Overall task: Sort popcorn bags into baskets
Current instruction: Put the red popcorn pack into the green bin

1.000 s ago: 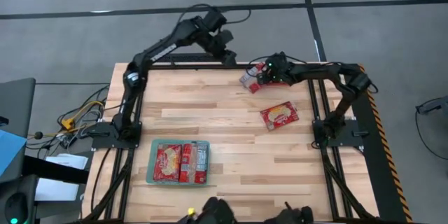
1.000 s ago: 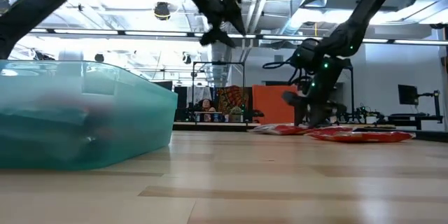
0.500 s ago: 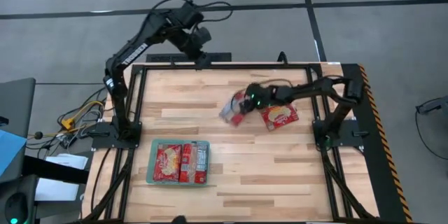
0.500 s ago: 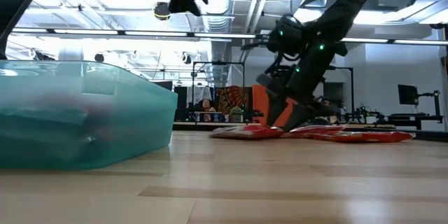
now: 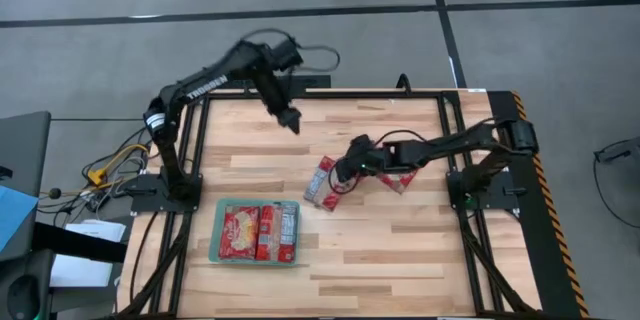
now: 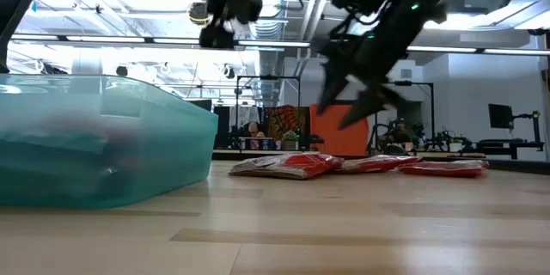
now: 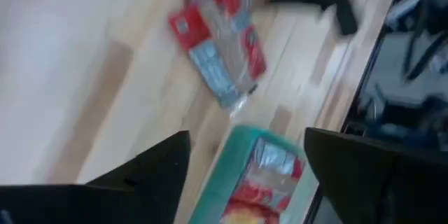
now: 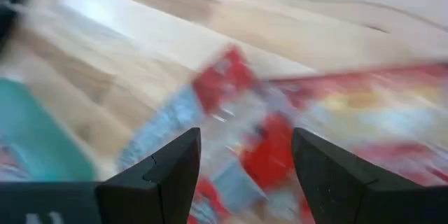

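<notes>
From above, the tray (image 5: 217, 222) at the near left holds two bags (image 5: 258, 232); three more bags (image 5: 322, 182) lie mid-table under the right gripper (image 5: 345, 174), whose fingers are spread and empty. The low view shows that gripper raised above them. The left gripper (image 5: 293, 121) hovers open, over the far part of the table.
</notes>
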### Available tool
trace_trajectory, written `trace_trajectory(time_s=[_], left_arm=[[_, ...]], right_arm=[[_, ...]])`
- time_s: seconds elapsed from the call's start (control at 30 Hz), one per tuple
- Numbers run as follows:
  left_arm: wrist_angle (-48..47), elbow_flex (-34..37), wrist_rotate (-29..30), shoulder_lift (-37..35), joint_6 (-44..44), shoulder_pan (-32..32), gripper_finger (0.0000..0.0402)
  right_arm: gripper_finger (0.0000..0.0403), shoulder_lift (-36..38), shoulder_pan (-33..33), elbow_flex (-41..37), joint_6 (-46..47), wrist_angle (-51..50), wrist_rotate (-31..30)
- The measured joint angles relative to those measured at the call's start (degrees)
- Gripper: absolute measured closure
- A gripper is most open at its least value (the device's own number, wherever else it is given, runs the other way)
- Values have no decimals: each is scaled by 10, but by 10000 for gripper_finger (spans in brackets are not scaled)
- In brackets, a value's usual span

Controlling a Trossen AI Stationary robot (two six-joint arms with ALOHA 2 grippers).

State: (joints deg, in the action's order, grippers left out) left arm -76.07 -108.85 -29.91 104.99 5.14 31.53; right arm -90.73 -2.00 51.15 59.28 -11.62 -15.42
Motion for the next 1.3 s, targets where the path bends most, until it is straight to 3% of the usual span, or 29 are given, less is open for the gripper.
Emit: trace_trajectory(time_s=[0.2, 0.33, 0.43, 0.9, 1.3], left_arm=[[262, 219, 65, -15, 72, -43, 84], [411, 322, 39, -11, 154, -53, 69], [461, 380, 36, -9, 185, -65, 68], [693, 495, 98, -9, 300, -150, 68], [866, 595, 103, -11, 415, -155, 68]], right_arm=[[154, 49, 38, 0, 67, -92, -72], [154, 48, 56, -1, 96, -116, -90], [154, 33, 69, 0, 104, -110, -90], [154, -71, 89, 1, 130, -28, -39], [154, -71, 101, 1, 137, -21, -41]])
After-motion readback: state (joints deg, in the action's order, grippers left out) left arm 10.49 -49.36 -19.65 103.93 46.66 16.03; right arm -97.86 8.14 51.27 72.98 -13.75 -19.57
